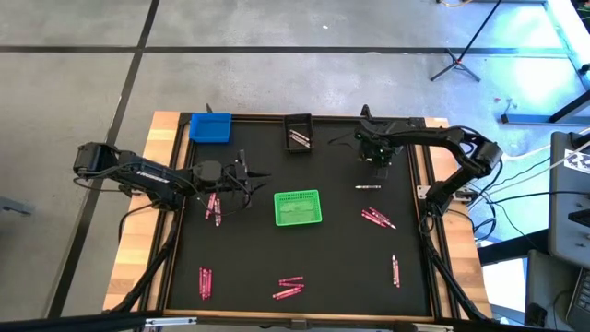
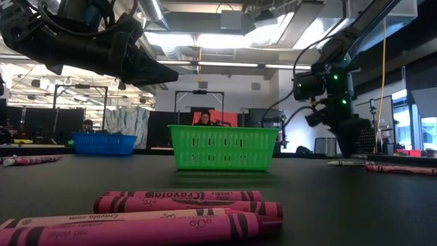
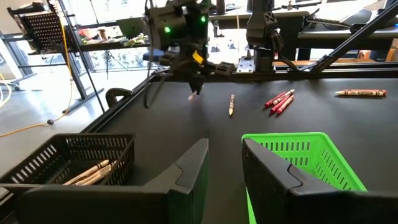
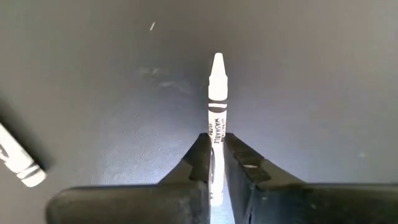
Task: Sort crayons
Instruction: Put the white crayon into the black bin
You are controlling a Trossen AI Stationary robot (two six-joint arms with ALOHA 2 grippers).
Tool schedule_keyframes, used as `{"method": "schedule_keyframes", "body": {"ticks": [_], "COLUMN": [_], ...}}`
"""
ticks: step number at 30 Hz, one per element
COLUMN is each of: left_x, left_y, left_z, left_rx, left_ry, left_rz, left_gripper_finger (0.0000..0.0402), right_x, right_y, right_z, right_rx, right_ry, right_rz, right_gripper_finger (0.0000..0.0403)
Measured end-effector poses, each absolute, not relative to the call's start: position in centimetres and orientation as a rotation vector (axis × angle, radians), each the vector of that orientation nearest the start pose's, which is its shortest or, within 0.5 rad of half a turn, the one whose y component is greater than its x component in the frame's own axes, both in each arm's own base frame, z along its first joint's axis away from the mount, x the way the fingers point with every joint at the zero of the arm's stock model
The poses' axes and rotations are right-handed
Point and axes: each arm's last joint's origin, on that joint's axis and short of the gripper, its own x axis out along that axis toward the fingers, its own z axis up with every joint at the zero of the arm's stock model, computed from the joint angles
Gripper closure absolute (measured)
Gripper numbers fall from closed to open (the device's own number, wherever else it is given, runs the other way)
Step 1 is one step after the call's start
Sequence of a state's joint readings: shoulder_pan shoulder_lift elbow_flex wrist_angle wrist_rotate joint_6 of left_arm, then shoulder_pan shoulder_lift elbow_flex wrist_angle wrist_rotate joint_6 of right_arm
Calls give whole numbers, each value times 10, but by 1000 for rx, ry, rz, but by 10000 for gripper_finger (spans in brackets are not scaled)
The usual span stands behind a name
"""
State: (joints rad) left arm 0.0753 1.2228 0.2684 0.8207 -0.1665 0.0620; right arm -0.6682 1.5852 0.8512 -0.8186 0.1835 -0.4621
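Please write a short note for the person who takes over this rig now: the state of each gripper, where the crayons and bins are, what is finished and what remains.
Right gripper: shut on a white crayon, near the table's far right, right of the black bin.
Left gripper: open, empty, left of the green bin, above the pink crayons lying there.
Done: the black bin holds a few pale crayons.
The blue bin sits at the far left corner; its inside is hard to see.
Left: pink crayons are loose at the right and along the near edge; another white crayon lies near the right gripper.
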Motion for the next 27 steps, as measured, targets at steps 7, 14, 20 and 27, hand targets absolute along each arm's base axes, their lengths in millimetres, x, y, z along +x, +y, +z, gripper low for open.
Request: {"method": "schedule_keyframes", "body": {"ticks": [7,14,20,27], "left_x": [215,215,215,215], "left_y": [21,21,21,19], "left_z": [174,174,174,174], "left_rx": [67,67,100,118], "left_ry": [140,136,140,137], "left_rz": [237,237,230,192], "left_gripper_finger": [312,312,312,312], "right_x": [213,244,263,296], "right_y": [-172,-189,-202,-209], "right_z": [183,209,214,201], "right_rx": [82,237,273,317], "right_ry": [1471,1072,823,604], "right_rz": [-355,-407,-448,-357], "right_gripper_finger": [391,378,374,373]}}
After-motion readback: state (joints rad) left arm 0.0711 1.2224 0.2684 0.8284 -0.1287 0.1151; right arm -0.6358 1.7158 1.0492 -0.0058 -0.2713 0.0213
